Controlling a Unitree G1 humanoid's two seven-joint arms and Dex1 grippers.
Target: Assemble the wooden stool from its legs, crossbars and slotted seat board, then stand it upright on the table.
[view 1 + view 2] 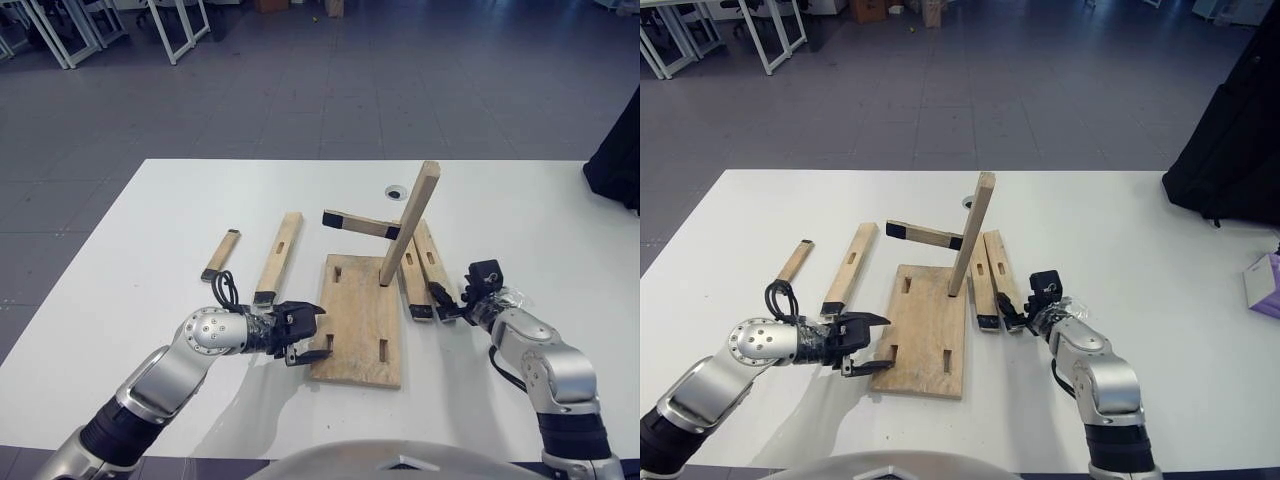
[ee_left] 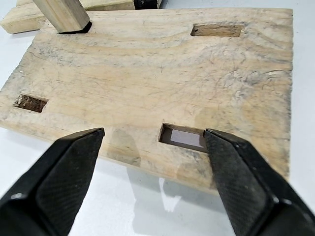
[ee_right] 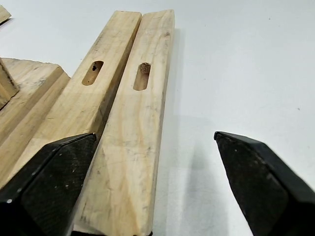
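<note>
We log: round cable port [image 1: 396,188] in the table [image 1: 150,230]; lilac box [image 1: 1265,283] at its right edge; black fabric bulk [image 1: 1230,130] beyond; white desk frames [image 1: 770,35] on grey floor [image 1: 300,90].

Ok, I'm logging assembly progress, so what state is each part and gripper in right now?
seat board: lying flat, three slots empty
standing leg: seated in the fourth slot
attached crossbar: joined to the standing leg, sticking sideways
pair of legs: loose, side by side
single leg: loose, lying flat
short crossbar: loose, lying flat
left gripper: open at board's edge
right gripper: open at pair's ends
</note>
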